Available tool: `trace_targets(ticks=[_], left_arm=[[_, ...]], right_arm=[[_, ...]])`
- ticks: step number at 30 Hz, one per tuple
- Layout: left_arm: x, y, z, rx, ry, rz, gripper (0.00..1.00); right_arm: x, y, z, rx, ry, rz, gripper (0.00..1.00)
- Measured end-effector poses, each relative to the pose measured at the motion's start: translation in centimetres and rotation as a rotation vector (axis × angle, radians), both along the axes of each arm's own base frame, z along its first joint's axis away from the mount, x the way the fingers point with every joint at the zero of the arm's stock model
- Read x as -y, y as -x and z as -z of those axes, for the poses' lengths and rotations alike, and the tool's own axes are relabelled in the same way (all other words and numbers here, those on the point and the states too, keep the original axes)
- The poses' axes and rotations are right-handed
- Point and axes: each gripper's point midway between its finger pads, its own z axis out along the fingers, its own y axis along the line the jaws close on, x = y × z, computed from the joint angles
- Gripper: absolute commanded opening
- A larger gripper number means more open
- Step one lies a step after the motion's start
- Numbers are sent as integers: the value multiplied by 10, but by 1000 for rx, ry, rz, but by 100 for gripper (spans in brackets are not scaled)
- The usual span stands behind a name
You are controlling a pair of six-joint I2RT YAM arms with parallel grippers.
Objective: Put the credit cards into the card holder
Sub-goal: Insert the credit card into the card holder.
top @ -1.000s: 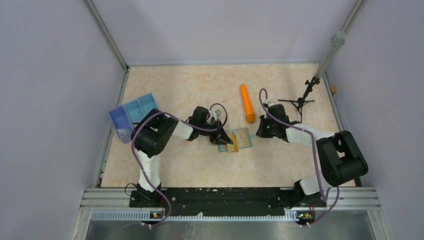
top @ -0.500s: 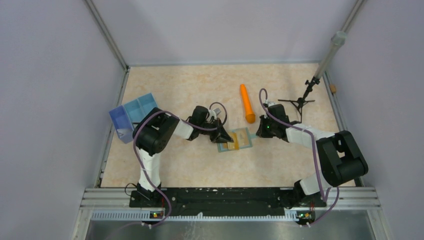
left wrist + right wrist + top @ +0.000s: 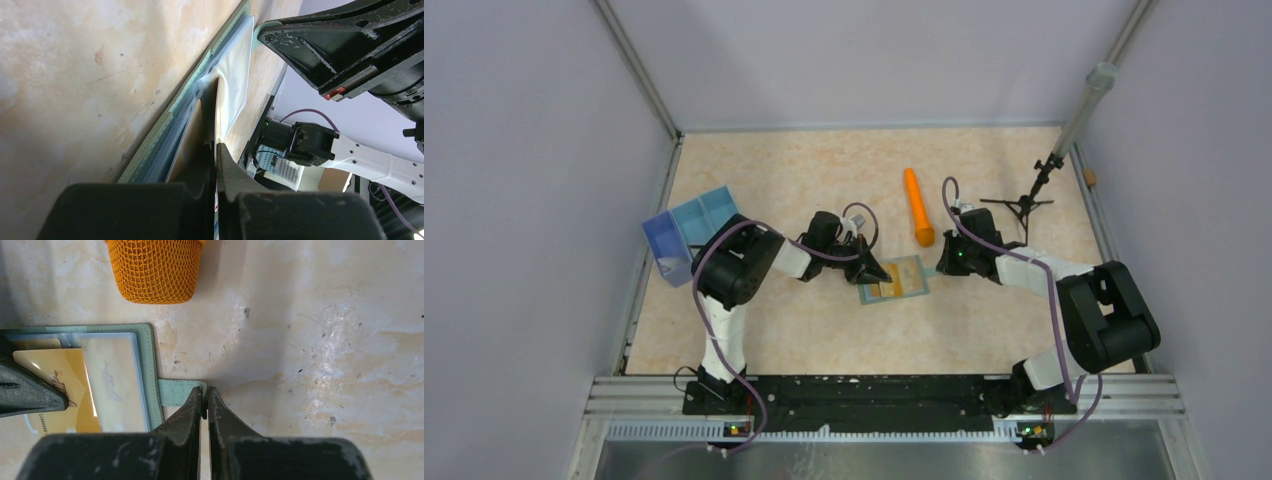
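Observation:
The card holder (image 3: 912, 275) lies open on the table, grey-green outside with clear sleeves inside. My left gripper (image 3: 879, 275) is at its left edge, shut on a gold-tan credit card (image 3: 887, 290) that lies partly over the holder's left half. In the left wrist view the gripper (image 3: 216, 146) pinches the card (image 3: 190, 145) edge-on beside the holder's green rim (image 3: 165, 137). My right gripper (image 3: 939, 263) is shut on the holder's strap tab (image 3: 177, 391); in the right wrist view the gripper (image 3: 205, 401) is low on the table, with the holder (image 3: 145, 370) and the card (image 3: 60, 375) to its left.
An orange mesh cylinder (image 3: 917, 207) lies just behind the holder and shows in the right wrist view (image 3: 155, 270). A blue three-compartment tray (image 3: 686, 232) sits at the left edge. A black stand (image 3: 1024, 205) with a grey pole is at the back right.
The left gripper has shifted slightly and the gold card now overlaps the holder more, with less of it sticking out at the near edge. The right gripper has not moved.

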Motion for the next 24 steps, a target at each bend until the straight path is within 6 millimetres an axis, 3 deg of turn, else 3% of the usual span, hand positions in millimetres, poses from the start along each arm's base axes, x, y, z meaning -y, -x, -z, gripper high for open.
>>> trace_targets(ticks=[24], left_arm=[[2,-10,3,98,-56,66,0]], right_arm=[[1,0,0,4,7,-7,0]])
